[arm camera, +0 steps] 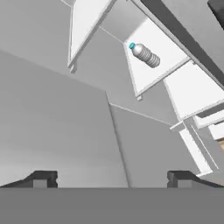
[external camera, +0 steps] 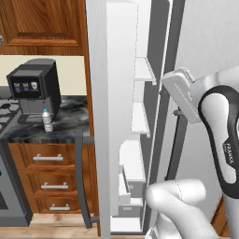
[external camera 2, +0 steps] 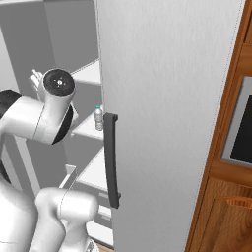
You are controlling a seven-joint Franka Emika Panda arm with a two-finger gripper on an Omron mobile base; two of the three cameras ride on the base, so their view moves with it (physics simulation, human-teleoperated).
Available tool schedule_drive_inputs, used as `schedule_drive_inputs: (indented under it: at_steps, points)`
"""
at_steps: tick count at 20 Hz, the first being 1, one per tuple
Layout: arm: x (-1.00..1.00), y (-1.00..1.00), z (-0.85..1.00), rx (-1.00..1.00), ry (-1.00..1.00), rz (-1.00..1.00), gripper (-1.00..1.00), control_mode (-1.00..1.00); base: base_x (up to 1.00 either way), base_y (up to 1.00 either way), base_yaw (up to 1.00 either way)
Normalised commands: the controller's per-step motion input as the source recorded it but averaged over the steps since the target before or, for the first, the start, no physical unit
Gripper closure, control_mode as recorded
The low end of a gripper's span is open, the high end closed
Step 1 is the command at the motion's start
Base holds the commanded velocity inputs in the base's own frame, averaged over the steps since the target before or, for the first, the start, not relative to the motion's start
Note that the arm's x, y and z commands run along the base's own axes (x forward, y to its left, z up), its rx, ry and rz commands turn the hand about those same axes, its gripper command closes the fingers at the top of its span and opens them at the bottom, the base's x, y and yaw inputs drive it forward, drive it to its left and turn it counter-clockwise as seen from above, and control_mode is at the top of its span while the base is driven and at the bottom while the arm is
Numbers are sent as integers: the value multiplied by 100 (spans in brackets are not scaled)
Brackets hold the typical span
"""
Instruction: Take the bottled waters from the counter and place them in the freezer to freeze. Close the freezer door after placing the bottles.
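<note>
kitchen, dark marbled worktop left of open freezer. one bottle on worktop by coffee machine, other bottle on freezer shelf. tool wide, empty. risk: arm clipping freezer door on retreat.

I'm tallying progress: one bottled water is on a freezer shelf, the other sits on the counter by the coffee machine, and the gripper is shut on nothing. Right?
Not quite: the gripper is open, as the hand view shows. The rest holds: one bottle stands on a freezer shelf, the other bottle on the counter beside the coffee machine.
</note>
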Motion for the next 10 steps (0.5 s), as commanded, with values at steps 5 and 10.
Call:
schedule_drive_inputs:
  at_steps: [5,10]
  points:
    - [-27,13,10,35,5,19,-100,-100,0,0,0]
    - [-6,23,0,12,2,20,-100,-100,0,0,0]
